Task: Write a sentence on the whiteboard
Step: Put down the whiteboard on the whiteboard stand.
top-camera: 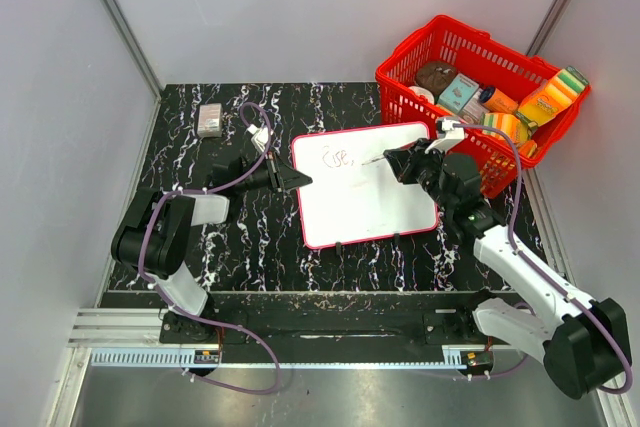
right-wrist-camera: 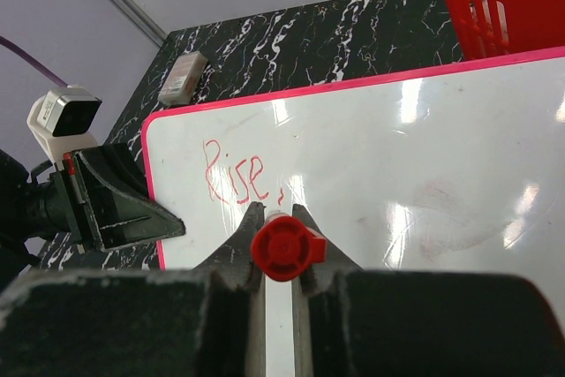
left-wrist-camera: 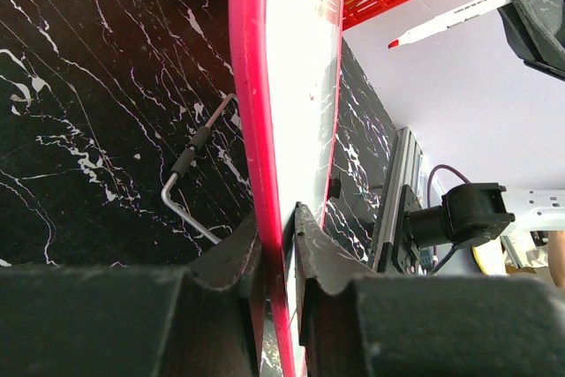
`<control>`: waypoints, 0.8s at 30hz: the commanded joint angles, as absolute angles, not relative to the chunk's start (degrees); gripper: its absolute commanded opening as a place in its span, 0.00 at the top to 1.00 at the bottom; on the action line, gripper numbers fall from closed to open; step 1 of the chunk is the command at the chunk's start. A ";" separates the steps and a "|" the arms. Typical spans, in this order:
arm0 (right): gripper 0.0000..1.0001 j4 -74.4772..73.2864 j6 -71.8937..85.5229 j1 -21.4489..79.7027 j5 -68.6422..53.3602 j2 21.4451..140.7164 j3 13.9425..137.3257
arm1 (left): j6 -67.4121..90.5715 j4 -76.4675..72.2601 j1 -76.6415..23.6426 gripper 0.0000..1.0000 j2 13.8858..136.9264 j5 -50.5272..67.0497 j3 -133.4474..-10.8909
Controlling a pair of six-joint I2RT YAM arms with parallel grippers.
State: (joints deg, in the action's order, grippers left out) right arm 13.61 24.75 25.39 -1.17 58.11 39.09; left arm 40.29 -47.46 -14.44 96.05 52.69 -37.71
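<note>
The whiteboard (top-camera: 365, 192), white with a thin red rim, is held up over the middle of the black marble table. My left gripper (top-camera: 300, 179) is shut on its left edge, and the rim (left-wrist-camera: 252, 86) runs between the fingers (left-wrist-camera: 237, 258). The sentence (top-camera: 337, 158) is the red word "Rise," (right-wrist-camera: 234, 174) at the board's upper left. My right gripper (top-camera: 402, 163) is shut on a red marker (top-camera: 380, 158), whose cap end (right-wrist-camera: 284, 249) faces the wrist camera. In the left wrist view the marker's tip (left-wrist-camera: 395, 43) stands a little off the board's surface.
A red basket (top-camera: 405, 97) with several packaged goods stands at the back right, close to the right arm. A grey eraser (top-camera: 209, 119) lies at the back left. A bent metal rod (left-wrist-camera: 190, 165) lies on the table under the board's edge.
</note>
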 commanded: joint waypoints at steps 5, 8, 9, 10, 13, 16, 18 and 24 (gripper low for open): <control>1.00 14.41 24.35 24.87 -2.11 58.45 41.92 | 35.24 -48.34 -15.47 1.00 94.48 52.29 -38.06; 1.00 14.41 24.26 24.87 -1.93 58.62 42.01 | 35.25 -48.25 -15.47 1.00 94.57 52.29 -38.06; 1.00 14.41 24.08 24.87 -1.85 58.71 42.10 | 35.24 -48.25 -15.47 1.00 94.48 52.29 -38.06; 1.00 14.41 24.00 24.87 -1.76 58.80 42.10 | 35.24 -48.25 -15.47 1.00 94.57 52.29 -38.06; 1.00 14.24 23.38 24.87 -1.50 59.67 42.80 | 35.24 -48.25 -15.56 1.00 94.66 52.29 -38.06; 1.00 13.54 22.41 24.87 -1.14 60.99 44.29 | 35.24 -48.16 -15.56 1.00 94.66 52.29 -38.06; 1.00 13.62 21.98 24.87 -0.70 61.78 45.26 | 35.16 -48.16 -15.56 1.00 94.74 52.29 -38.14; 1.00 14.41 21.19 24.87 1.04 63.37 46.93 | 35.16 -48.08 -15.56 1.00 94.75 52.29 -38.14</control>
